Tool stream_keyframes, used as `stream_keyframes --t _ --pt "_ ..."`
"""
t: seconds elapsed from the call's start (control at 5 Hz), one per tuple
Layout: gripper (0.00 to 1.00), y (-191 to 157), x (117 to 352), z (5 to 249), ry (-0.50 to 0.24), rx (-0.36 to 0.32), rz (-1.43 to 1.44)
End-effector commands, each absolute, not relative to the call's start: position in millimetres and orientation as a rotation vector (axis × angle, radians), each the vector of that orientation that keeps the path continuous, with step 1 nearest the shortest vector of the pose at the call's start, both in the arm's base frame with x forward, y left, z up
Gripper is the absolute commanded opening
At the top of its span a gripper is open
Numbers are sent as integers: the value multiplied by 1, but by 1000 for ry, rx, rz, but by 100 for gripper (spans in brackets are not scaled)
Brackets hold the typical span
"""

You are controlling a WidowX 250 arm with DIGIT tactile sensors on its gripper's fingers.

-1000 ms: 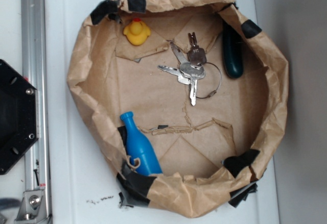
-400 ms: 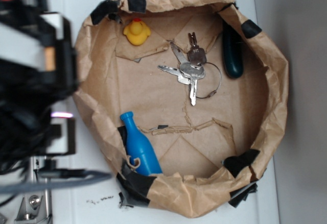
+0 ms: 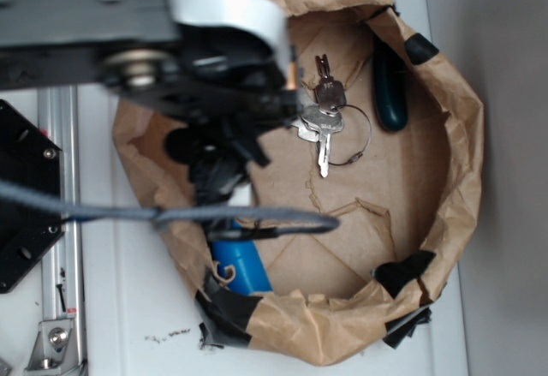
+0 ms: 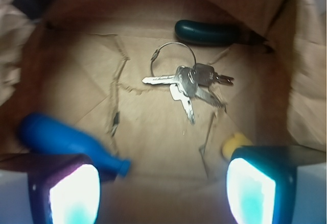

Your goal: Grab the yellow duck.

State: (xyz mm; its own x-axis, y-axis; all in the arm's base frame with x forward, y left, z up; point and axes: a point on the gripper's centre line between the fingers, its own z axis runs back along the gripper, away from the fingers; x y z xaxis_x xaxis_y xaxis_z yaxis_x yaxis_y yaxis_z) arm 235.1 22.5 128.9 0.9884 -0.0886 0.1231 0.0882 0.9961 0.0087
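Arm fills the upper left of the exterior view, blurred, w/ the gripper [image 3: 224,149] hanging over the left side of the brown paper bag [image 3: 454,136] – a bag rolled down into a shallow bowl, black tape patches on its rim. From the wrist cam the gripper [image 4: 163,188] has its fingers [image 4: 255,188] spread wide apart at the bottom corners of the frame, nothing between them. The yellow duck [image 4: 234,145] shows only as a small yellow lump just above the right-hand finger, partly hidden by it, resting on the bag floor; in the exterior view the arm covers it, can't see it there. Blue bottle [image 4: 61,142] lies on its side by the other finger, neck pointing toward the middle; exterior view shows only its lower part [image 3: 240,265] near the bag's bottom-left wall. Bunch of keys [image 3: 321,123] on a ring sits mid-bag – well apart from duck and bottle. Dark green object [image 3: 390,89] lies against the far wall. A grey cable [image 3: 257,215] crosses in front of the bottle
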Motion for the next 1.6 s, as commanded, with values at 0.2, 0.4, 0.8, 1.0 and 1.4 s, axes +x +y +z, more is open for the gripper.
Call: stream_keyframes --t 0.2,0.4,0.8,1.0,1.4 --pt "100 21 247 75 -157 85 -359" --pt "100 39 235 77 -136 62 -329" --pt "100 46 221 88 -115 98 -292" --pt "100 44 220 81 -95 100 -303" --pt "100 57 221 73 -70 123 -283"
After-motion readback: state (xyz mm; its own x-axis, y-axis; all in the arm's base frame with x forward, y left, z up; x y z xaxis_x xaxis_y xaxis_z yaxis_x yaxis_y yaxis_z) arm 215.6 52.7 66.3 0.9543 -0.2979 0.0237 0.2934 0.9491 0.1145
